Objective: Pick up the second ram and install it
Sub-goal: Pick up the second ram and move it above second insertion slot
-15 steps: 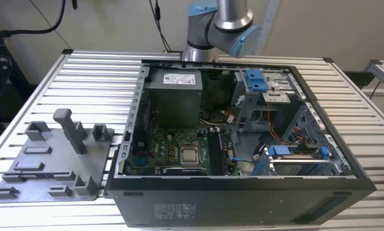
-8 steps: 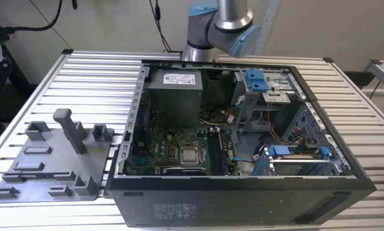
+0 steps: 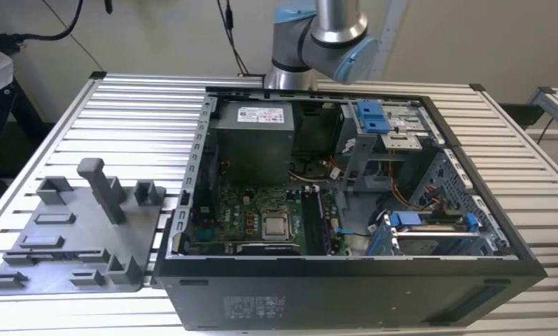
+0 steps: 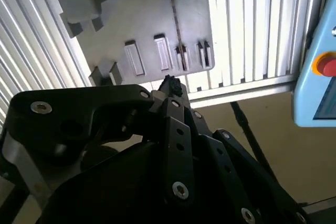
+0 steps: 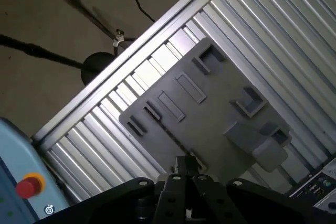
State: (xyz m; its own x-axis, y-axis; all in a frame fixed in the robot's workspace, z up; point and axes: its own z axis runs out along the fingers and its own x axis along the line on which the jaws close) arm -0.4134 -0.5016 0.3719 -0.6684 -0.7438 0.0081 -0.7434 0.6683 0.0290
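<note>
Exterior view: the open computer case, centre frame, holds the motherboard and CPU chip. Second wrist view: my jaws look clamped on the second ram, a thin strip running up mid-frame over the grey tray, so I judge I'm carrying it, and seating it calls for squaring it to its slot. First wrist view: that tray lies mid-frame on the table.

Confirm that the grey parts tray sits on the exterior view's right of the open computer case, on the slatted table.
Not quite: the side is wrong. The grey parts tray sits on the exterior view's left of the open computer case, on the slatted table. The exterior view shows it.
</note>
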